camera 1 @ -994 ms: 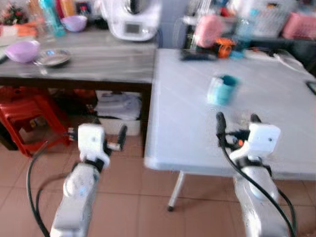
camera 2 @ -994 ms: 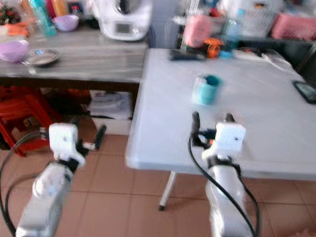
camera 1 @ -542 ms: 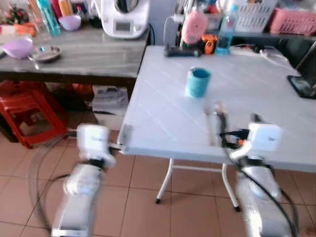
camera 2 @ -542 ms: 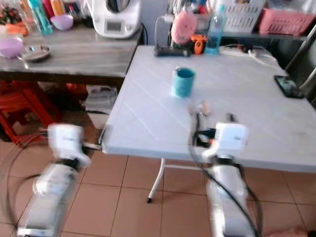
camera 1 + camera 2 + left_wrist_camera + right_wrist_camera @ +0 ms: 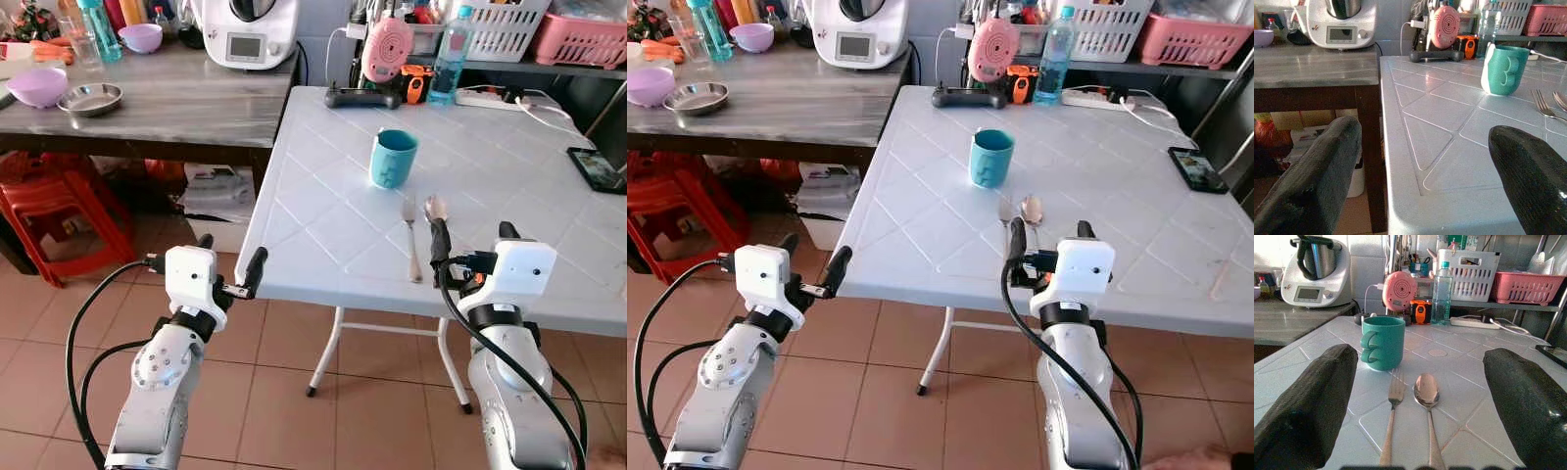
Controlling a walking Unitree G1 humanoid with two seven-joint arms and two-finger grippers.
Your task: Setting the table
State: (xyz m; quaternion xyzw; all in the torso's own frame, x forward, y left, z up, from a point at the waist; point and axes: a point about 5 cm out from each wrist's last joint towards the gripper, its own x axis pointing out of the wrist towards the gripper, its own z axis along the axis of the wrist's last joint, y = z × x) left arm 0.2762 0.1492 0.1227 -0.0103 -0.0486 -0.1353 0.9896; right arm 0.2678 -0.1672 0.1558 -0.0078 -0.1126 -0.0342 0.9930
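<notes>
A teal mug stands upright near the middle of the white table. A fork and a spoon lie side by side just in front of it, handles toward me. My right gripper hovers at the table's near edge, open, with the fork and spoon lying ahead between its fingers. My left gripper is open and holds nothing, off the table's near left corner.
A dark wooden counter adjoins the table on the left, carrying a purple bowl, a steel dish and a white appliance. Red stools stand below it. A phone lies at the table's right; a bottle stands at its back.
The whole picture has shifted and sharpened as the camera drew back and settled. Both grippers stay open and empty. The mug holds its place on the table.
</notes>
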